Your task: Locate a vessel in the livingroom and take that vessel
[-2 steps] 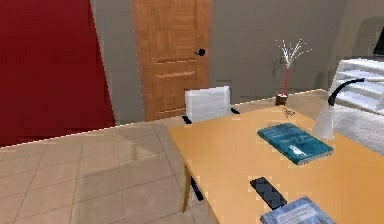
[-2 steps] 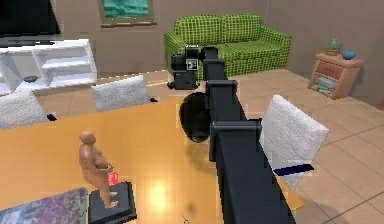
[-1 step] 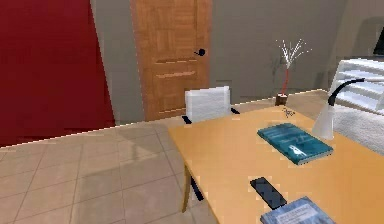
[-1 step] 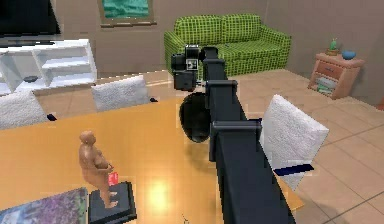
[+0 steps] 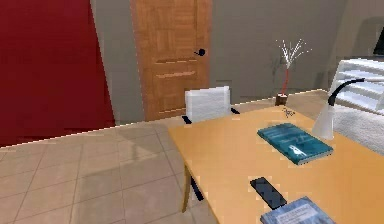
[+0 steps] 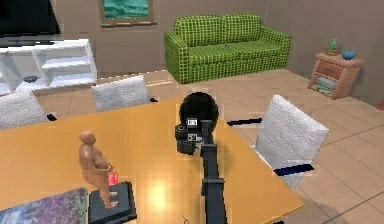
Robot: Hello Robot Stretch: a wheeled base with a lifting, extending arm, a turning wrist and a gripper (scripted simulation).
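Two books lie on the wooden table (image 5: 225, 150) in the forward view: a teal book (image 5: 294, 141) toward the right, and the corner of another book (image 5: 298, 214) at the bottom edge. A flat black slab (image 5: 268, 191), phone-like, lies between them. Lamp (image 5: 333, 110) with a white base and curved black neck stands near the right edge. White chair (image 5: 209, 103) is pushed in at the table's far side. Behind it is a wooden door (image 5: 172, 55) with a dark handle, and a red wall (image 5: 45, 65) lies to the door's left. Vase (image 5: 282, 98): small, dark, with pale twigs fanning upward. It stands beyond the table's far right corner at the foot of the grey wall, well apart from everything on the table. Arm side view: the arm (image 6: 212, 185) rises from the bottom edge over the tabletop. The gripper (image 6: 187, 138) is above the table's far edge, its far end dark and bulky against the wood. Cannot tell whether it is released, clenched or has hold of anything. Left of the arm, a tan figurine (image 6: 94, 160) stands upright on a black base, with a small red item (image 6: 113, 178) just beside it. Padded chair (image 6: 290, 135) stands right of the arm. Farther out are a green checked sofa (image 6: 225, 42) against the wall and a low side table (image 6: 338, 75). The side table bears a small teal rounded thing (image 6: 349, 54), too small to name.
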